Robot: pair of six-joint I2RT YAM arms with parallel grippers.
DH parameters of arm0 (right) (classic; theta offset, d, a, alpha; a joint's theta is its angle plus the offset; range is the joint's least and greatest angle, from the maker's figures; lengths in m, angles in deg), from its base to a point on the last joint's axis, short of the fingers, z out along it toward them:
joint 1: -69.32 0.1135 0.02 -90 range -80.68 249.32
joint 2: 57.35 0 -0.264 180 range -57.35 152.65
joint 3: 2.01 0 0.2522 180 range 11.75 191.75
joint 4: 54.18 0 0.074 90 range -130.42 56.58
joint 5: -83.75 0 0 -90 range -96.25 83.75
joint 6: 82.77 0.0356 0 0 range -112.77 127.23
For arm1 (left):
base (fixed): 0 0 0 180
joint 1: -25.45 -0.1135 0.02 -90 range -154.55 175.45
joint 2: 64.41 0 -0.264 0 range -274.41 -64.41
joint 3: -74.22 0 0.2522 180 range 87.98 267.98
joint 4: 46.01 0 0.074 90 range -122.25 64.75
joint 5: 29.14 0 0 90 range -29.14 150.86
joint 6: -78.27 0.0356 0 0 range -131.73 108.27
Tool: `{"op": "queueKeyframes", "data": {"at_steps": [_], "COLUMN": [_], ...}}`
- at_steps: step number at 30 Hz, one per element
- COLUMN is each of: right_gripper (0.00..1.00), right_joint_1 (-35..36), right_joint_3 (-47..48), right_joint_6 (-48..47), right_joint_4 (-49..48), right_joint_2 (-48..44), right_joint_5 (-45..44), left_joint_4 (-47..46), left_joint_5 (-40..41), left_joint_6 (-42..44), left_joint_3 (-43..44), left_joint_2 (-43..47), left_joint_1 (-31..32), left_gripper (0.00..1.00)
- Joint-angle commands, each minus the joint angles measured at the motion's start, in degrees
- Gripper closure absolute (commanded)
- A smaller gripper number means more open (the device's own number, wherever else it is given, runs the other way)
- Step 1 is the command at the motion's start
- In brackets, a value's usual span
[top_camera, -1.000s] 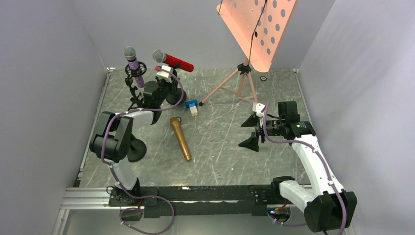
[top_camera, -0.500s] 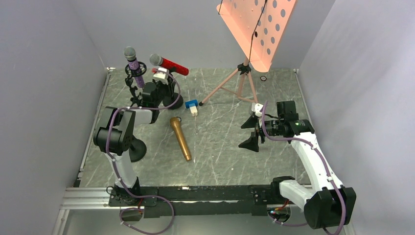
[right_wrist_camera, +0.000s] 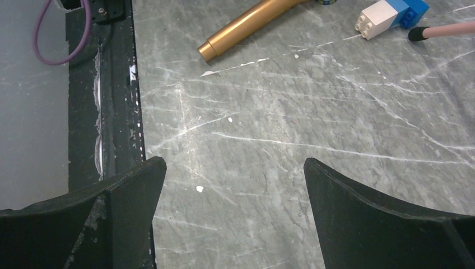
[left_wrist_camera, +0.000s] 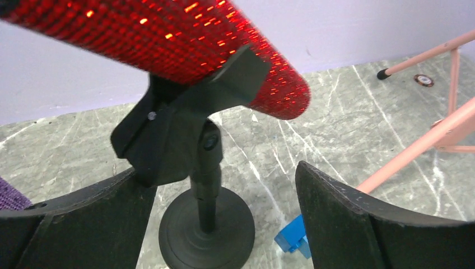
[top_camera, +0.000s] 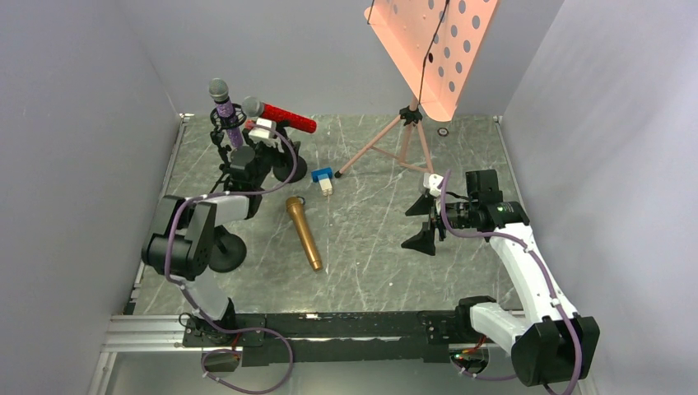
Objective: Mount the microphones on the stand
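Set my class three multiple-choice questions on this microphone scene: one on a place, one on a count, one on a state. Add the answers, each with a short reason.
1. Where is the gold microphone?
A. clipped in a stand
B. lying on the table
C. held in the air

2. How many microphones sit in stand holders?
A. one
B. two
C. three

3. How is the right gripper?
A. open and empty
B. shut on a microphone
C. shut with nothing in it

Answers:
1 B, it lies flat on the marbled top between the arms.
2 B, the purple microphone and the red microphone are each in a holder.
3 A, its fingers stand wide apart over bare table.
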Motion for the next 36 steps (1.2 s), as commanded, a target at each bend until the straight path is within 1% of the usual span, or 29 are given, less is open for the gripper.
{"op": "queueKeyframes", "data": {"at_steps": [1, 8, 11, 14, 15, 17, 23, 26, 31, 33, 34, 36], "right_gripper": [0.0, 0.0, 0.0, 0.0, 0.0, 0.0, 0.0, 0.0, 0.0, 0.0, 0.0, 0.0], "right_joint_1": [-0.1, -0.1, -0.2, -0.2, -0.2, -0.2, -0.2, -0.1, -0.2, -0.1, -0.1, -0.2], "right_joint_3": [1.4, 0.9, 0.8, 0.7, 0.6, 0.6, 0.6, 0.5, 0.4, 0.4, 0.4, 0.4], "right_joint_6": [-0.9, -0.5, -0.5, -0.3, -0.3, -0.2, -0.3, -0.1, -0.2, -0.4, -0.5, -0.5], "right_joint_4": [-1.4, -2.1, -2.2, -2.5, -2.6, -2.6, -2.5, -2.8, -2.7, -2.6, -2.5, -2.5], "right_joint_2": [-1.8, -3.0, -3.4, -3.8, -3.9, -4.1, -4.2, -4.5, -4.7, -4.6, -4.5, -4.4], "right_joint_5": [1.3, 1.0, 1.0, 0.8, 0.8, 0.8, 0.9, 0.6, 0.5, 0.7, 0.8, 0.9], "left_joint_4": [3.2, 7.3, 11.6, 19.9, 24.3, 30.1, 45.5, 53.7, 70.8, 77.9, 83.0, 88.9], "left_joint_5": [0.2, 1.1, 0.5, 0.1, 0.0, 0.4, -2.4, -1.8, 6.8, 12.3, 16.0, 19.3], "left_joint_6": [-3.8, -8.0, -10.4, -11.4, -11.1, -9.8, -7.9, -8.7, -13.4, -17.5, -20.4, -23.7], "left_joint_3": [-2.3, -9.3, -11.6, -11.8, -11.4, -10.5, -5.2, -2.9, 1.0, 3.0, 4.1, 6.3], "left_joint_2": [6.2, 12.7, 16.6, 21.5, 23.4, 26.9, 35.3, 39.9, 48.1, 51.6, 53.1, 55.9], "left_joint_1": [0.1, 0.6, 1.0, 2.4, 3.0, 4.3, 4.4, 4.4, 4.0, 3.9, 3.8, 3.6], "left_gripper": [0.05, 0.02, 0.02, 0.01, 0.01, 0.01, 0.01, 0.01, 0.01, 0.01, 0.01, 0.01]}}
